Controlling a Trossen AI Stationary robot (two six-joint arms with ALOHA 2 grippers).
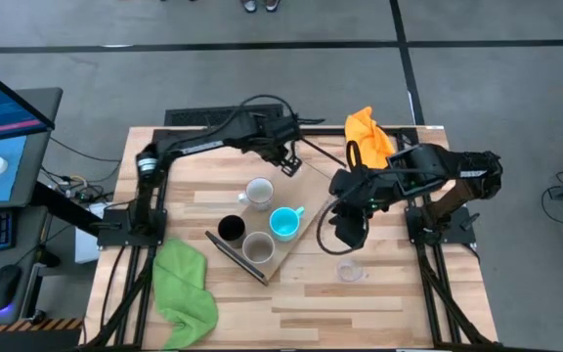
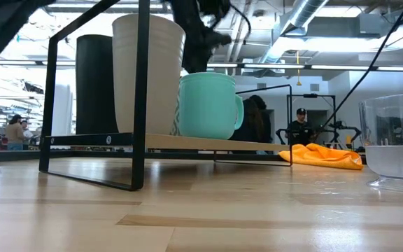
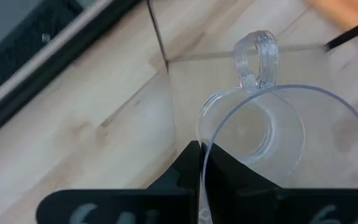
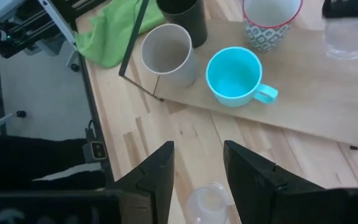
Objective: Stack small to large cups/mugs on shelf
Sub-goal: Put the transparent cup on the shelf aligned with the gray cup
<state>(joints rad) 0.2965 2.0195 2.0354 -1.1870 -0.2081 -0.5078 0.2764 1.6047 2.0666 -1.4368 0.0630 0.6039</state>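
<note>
The shelf (image 1: 293, 250) lies on the table and carries a white mug (image 1: 258, 193), a black cup (image 1: 231, 228), a beige-grey cup (image 1: 258, 247) and a bright blue mug (image 1: 283, 223), all upright. My left gripper (image 1: 287, 162) is over the shelf's far end, shut on a clear glass mug (image 3: 272, 130). A second clear glass (image 1: 350, 271) stands on the table, right of the shelf. My right gripper (image 1: 345, 233) hovers part open high above and beyond it, and in the right wrist view (image 4: 197, 177) the glass (image 4: 207, 202) shows between its fingers. My left gripper pinches the clear mug's wall at the rim (image 3: 202, 186), about a quarter turn round from the handle (image 3: 257, 56). One finger is inside the mug and one outside, coming from above and pointing down. The mug is upright over the shelf board (image 3: 185, 99). I cannot tell whether its base rests on the board.
An orange cloth (image 1: 369, 137) lies at the table's far right and a green cloth (image 1: 184, 284) at its near left. The shelf's dark metal frame (image 2: 142, 98) rises above the board. People stand in the room beyond (image 2: 301, 126).
</note>
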